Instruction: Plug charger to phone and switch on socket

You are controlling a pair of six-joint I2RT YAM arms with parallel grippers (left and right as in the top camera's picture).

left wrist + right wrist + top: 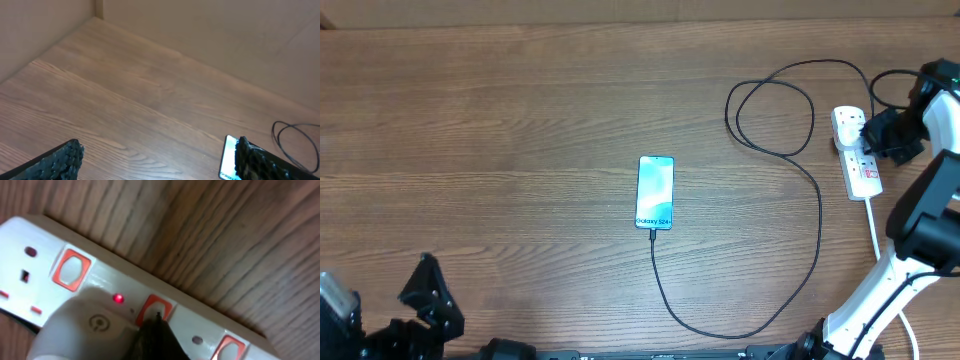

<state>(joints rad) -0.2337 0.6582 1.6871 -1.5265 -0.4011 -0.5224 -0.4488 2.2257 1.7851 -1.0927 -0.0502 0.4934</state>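
The phone [655,192] lies mid-table with its light-blue screen lit; it also shows in the left wrist view [228,157]. The thin black charger cable [817,230] runs from the phone's near edge, loops right and ends at the white socket strip [860,155]. My right gripper [872,137] is shut, and its tip [158,319] touches a red-framed switch [156,308] on the strip [210,325]. A red light [118,298] glows beside a white plug body [82,327]. My left gripper [160,162] is open and empty near the table's front left.
The strip's white cord [873,225] runs toward the front right, beside my right arm's white base [880,290]. Cable loops [770,110] lie left of the strip. A wall rises behind the table in the left wrist view [210,30].
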